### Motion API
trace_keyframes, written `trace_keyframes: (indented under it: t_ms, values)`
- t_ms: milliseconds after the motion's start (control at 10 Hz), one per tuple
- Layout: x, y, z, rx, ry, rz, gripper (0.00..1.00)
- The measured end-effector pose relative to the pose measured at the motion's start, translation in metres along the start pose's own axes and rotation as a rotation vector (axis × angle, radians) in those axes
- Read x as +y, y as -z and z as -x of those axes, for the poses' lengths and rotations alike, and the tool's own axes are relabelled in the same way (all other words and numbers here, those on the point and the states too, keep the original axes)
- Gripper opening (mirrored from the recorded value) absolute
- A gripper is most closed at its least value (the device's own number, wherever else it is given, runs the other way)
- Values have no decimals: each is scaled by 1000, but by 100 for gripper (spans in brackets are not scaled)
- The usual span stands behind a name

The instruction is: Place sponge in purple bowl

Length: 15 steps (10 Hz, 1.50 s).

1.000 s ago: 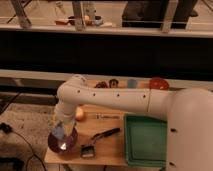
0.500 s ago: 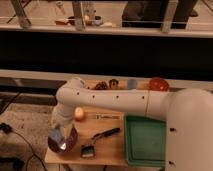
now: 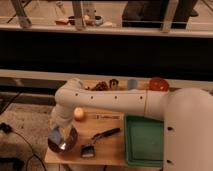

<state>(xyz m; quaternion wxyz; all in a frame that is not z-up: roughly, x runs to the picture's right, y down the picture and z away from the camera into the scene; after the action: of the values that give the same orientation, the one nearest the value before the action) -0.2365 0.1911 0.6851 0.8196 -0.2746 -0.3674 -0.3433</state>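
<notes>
The purple bowl [image 3: 65,145] sits at the front left corner of the wooden table, with a bright glint inside. My gripper [image 3: 56,132] hangs from the white arm [image 3: 100,100] right over the bowl's left half, pointing down into it. The light-blue sponge [image 3: 54,134] shows at the gripper's tip, held just above the bowl's inside. The arm hides the bowl's back rim.
A green square tray [image 3: 145,141] lies at the front right. A black-handled brush [image 3: 100,137] lies beside the bowl. A small orange ball [image 3: 78,113] is behind the bowl. A red-orange bowl [image 3: 159,83] and a light-blue cup [image 3: 132,84] stand at the back edge.
My gripper with the sponge has shifted slightly left and down over the purple bowl. Nothing else has moved.
</notes>
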Motion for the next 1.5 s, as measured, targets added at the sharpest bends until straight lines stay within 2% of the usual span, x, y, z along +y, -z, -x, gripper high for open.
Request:
trace_keyframes:
  t_ms: [100,700,900,1500]
  values:
    - [0,0,0,4,-1,1,13]
    - [-1,-2,1,11,-12,12,75]
    - [-1,-3,0,9,-16,13,80]
    - [0,-5,-4,8,-26,14,80]
